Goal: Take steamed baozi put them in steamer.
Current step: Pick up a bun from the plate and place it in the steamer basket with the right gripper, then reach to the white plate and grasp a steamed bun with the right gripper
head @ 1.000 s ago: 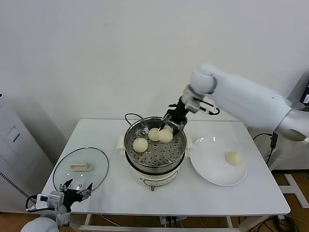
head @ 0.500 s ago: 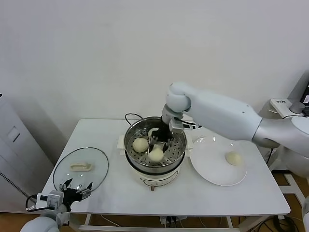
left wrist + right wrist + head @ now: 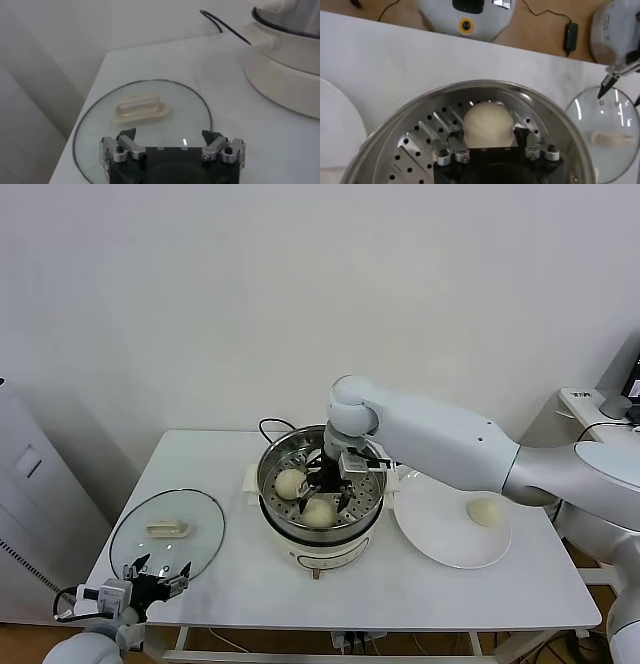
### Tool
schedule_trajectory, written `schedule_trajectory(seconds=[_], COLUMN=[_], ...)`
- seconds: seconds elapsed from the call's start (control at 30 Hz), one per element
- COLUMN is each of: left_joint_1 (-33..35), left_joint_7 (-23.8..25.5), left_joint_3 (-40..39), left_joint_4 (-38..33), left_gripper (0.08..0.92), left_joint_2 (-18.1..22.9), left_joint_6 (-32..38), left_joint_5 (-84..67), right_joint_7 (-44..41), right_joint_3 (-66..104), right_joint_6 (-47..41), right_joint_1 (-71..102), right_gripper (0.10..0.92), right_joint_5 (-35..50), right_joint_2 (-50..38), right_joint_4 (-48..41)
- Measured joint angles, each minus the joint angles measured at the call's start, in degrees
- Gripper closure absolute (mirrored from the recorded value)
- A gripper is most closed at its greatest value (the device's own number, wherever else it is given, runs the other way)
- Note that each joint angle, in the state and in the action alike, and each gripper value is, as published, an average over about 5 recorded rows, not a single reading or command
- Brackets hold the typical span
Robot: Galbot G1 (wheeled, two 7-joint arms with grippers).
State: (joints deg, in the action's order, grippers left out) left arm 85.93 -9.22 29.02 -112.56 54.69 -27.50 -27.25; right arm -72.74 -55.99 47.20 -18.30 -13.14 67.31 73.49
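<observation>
The right claw [image 3: 327, 495] reaches down into the steamer [image 3: 270, 467], a shiny steel pot on a white electric base at the middle of the white bench [image 3: 230, 579]. Its fingers [image 3: 454, 150] stand spread on either side of one pale bun [image 3: 488, 123], which sits on the perforated tray [image 3: 420, 145] between them; whether the pads touch the dough cannot be told, but the claw looks released rather than clenched. A second bun [image 3: 290, 483] lies on the tray just beside the first, toward the robot's left, and a third is not clearly seen behind the arm. One more bun [image 3: 485, 511] rests alone on the flat white plate [image 3: 430, 534] just to the right of the steamer. On the bench's left side lies the round glass lid [image 3: 130, 544] with its cream handle [image 3: 142, 108]. The left claw [image 3: 172, 150] hangs low at the near left edge of the bench, over the lid's rim, its fingers spread wide and holding nothing.
</observation>
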Motion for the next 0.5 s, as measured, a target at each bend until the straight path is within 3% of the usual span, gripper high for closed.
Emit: schedule_trajectory(seconds=[0.27, 0.5], left_joint_1=[0.1, 0.1], left_joint_7=[0.0, 0.0], left_joint_3=[0.2, 0.4], left_joint_4=[0.0, -0.1], left_gripper=[0.177, 0.177], left_joint_2=[-0.1, -0.2], left_joint_6=[0.0, 0.1], left_joint_5=[0.0, -0.1], right_joint_7=[0.1, 0.2], right_joint_3=[3.2, 2.3], right_joint_6=[0.0, 0.0], right_joint_1=[-1.8, -5.8], right_gripper=[0.203, 0.203], right_joint_5=[0.1, 6.8], right_joint_2=[-1.8, -7.0], right_joint_4=[-3.3, -9.1])
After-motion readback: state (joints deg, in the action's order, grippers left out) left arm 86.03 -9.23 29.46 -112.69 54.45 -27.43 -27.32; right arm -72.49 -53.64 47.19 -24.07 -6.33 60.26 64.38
